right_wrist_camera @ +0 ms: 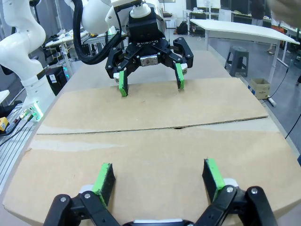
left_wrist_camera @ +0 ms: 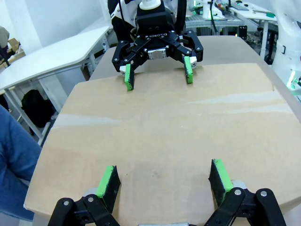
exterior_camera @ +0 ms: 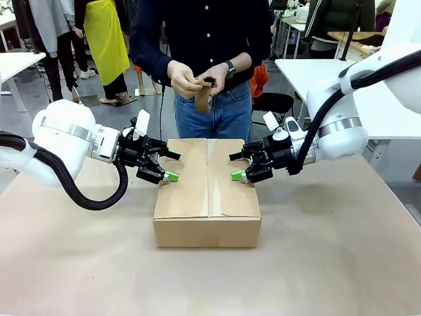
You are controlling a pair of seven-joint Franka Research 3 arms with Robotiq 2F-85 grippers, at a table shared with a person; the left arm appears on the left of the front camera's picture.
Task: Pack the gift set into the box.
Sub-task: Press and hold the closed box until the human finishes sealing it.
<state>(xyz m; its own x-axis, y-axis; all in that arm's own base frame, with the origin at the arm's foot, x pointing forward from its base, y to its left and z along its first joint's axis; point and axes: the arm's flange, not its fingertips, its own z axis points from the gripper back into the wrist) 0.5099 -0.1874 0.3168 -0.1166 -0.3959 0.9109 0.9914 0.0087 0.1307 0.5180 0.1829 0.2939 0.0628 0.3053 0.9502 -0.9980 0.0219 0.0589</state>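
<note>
Box: brown cardboard carton in the middle of the table, top flaps folded shut, seam running away from the robot toward the person; contents hidden
Left gripper: at the carton's left top edge, jaws spread wide, gripping nothing; green pads just over the flap
Right gripper: at the carton's right top edge, jaws likewise wide apart and empty
Person's hands: beyond the carton, above it, holding a small brown strip-like piece; what it is cannot be made out
Wrist views: each looks across the closed flaps at the opposite gripper
</note>
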